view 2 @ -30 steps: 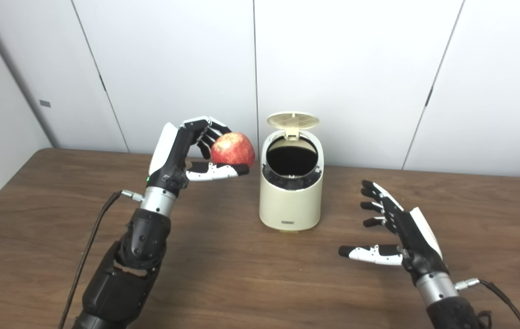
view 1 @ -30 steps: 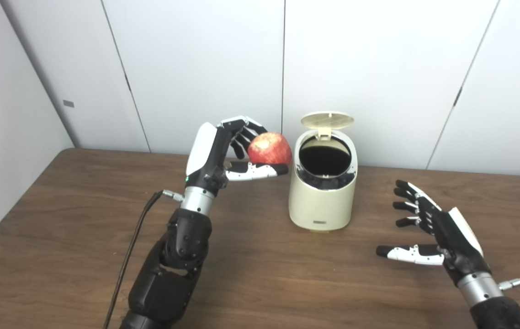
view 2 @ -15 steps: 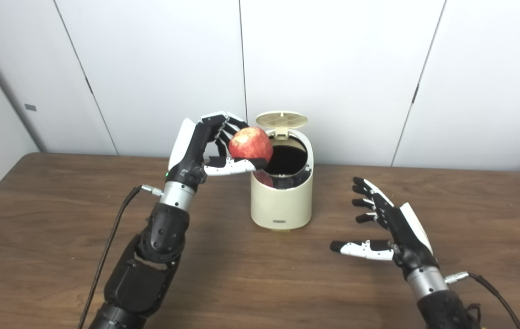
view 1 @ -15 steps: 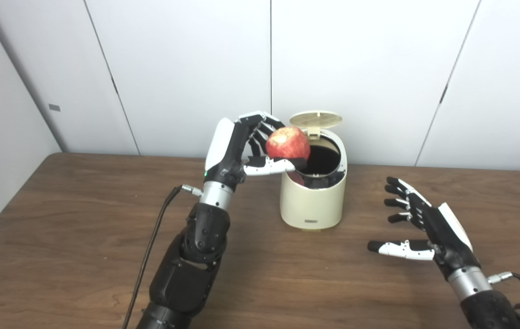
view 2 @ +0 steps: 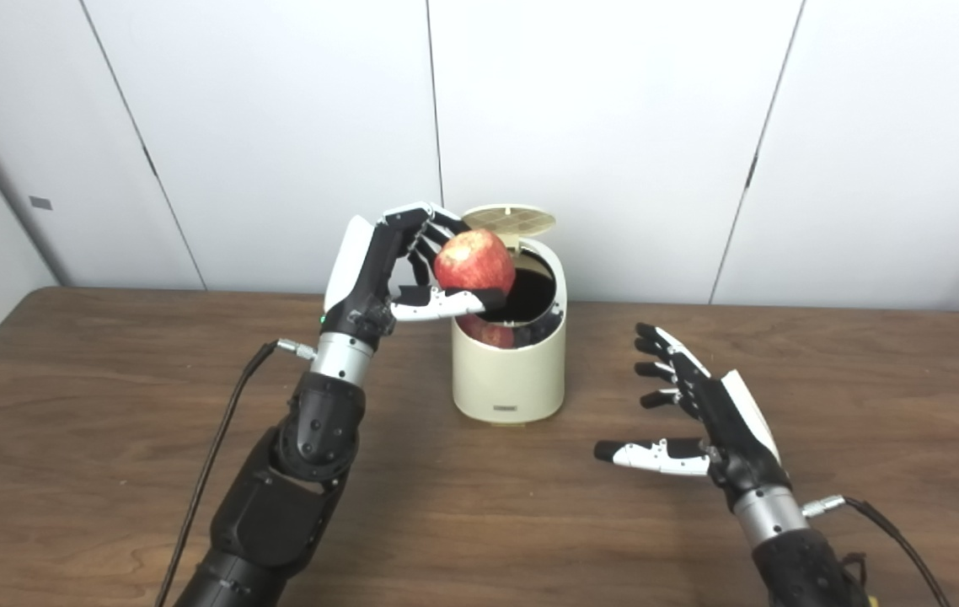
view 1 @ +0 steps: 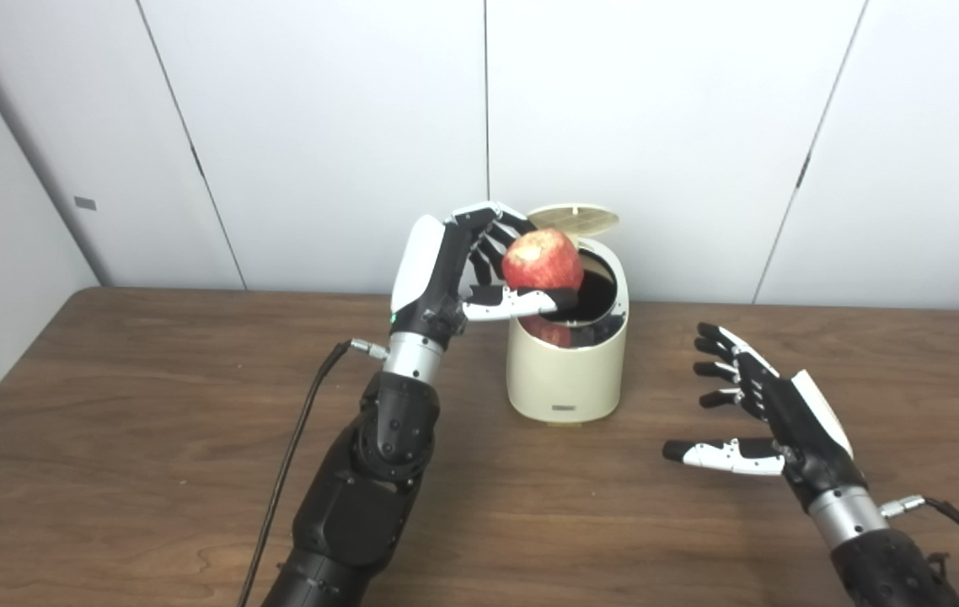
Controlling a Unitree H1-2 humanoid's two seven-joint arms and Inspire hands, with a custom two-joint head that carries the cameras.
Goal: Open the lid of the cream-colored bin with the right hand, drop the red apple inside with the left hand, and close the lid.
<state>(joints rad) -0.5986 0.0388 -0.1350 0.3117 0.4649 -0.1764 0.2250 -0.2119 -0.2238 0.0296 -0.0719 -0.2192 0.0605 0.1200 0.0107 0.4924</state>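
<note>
Apple (view 1: 542, 260) sits in your left hand (view 1: 454, 270), over the bin (view 1: 565, 371) at its 9 o'clock rim; nudge toward 3 before releasing. Right hand (view 1: 770, 421) waits spread, empty.

The worktop (view 1: 109, 438) is dark brown wood grain with a low sheen. The bin (view 1: 564, 371) looks like smooth cream plastic, faintly glossy, and its lid (view 1: 574, 217) has a ribbed underside. The apple (view 1: 540, 260) has shiny red skin with pale speckling. Both the left hand (view 1: 454, 270) and the right hand (view 1: 770, 417) show glossy white and matt black plastic shells above brushed metal wrists.
</note>
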